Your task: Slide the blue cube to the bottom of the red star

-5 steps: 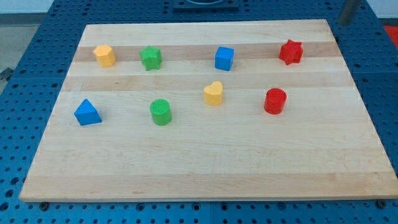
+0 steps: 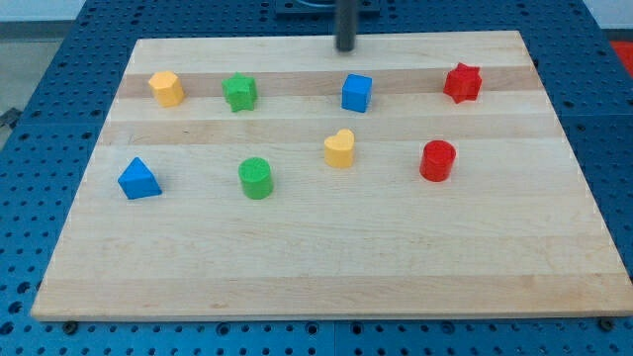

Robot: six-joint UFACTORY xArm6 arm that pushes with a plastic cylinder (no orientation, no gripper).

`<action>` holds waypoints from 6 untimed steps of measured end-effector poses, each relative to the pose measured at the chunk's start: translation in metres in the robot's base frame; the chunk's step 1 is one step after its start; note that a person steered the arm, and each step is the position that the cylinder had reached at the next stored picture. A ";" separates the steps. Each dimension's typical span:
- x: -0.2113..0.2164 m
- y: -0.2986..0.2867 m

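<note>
The blue cube sits in the upper middle of the wooden board. The red star lies at the upper right, well to the right of the cube. My tip is near the board's top edge, just above and slightly left of the blue cube, not touching it. The rod is blurred.
A red cylinder lies below the red star. A yellow heart lies below the blue cube. A green star and a yellow block are at the upper left. A green cylinder and a blue triangle are at the lower left.
The rod has moved from the top right corner, off the board, leftward to the top edge above the blue cube. No block has moved.
</note>
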State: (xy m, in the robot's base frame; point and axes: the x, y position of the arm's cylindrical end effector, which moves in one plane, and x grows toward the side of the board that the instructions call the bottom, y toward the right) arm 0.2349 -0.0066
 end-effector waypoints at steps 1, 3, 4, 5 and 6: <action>0.041 -0.016; 0.082 0.010; 0.101 0.044; 0.110 0.079; 0.110 0.115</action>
